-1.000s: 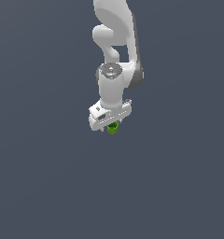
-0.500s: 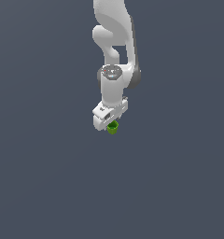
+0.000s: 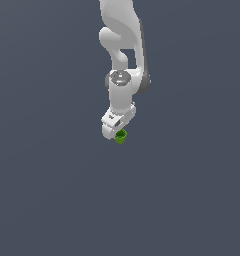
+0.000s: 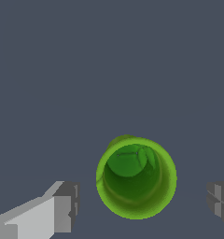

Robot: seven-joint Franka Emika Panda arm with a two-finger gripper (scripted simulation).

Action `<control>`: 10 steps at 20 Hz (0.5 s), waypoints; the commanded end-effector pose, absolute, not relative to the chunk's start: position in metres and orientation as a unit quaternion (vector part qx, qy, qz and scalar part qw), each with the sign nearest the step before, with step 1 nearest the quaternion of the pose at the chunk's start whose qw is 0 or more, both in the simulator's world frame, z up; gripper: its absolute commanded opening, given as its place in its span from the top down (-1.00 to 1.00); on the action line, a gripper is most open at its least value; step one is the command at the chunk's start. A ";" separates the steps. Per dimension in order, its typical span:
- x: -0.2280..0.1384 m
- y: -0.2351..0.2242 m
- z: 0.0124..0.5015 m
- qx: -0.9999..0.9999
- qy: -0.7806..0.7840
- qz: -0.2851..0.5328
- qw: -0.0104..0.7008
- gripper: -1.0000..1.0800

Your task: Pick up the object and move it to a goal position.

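Wrist view: the pincer (image 4: 141, 205) was seen spread, one finger (image 4: 62, 207) on one side of the object (image 4: 136, 177) and the other finger (image 4: 220, 198) on the opposite side, a clear gap left between each pad and the green wall. No contact was noted. The object, a small bright green cup, was viewed straight down its open mouth; only its own green floor, marked with faint dark lines, was made out inside, and no loose contents were seen.

From the exterior view, the pincer (image 3: 117, 133) was recorded pointing downward with the object (image 3: 121, 136) at its tips, offset toward that view's right. The grey surface under it carried no visible edge, so whether the cup rested on a table could not be told. No goal marker was seen.

Step judged in hand: alignment before the grasp. The next move was judged to call for centring, closing on the cup's wall, then lifting.
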State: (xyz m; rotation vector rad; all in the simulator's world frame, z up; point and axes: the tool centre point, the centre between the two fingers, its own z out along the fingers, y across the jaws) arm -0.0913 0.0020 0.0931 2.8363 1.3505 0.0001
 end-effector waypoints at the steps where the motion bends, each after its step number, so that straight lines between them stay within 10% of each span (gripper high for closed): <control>1: -0.092 0.002 0.093 0.901 0.433 0.000 0.000 -0.92; 10: -0.093 0.002 0.074 0.902 0.432 0.000 0.000 -0.92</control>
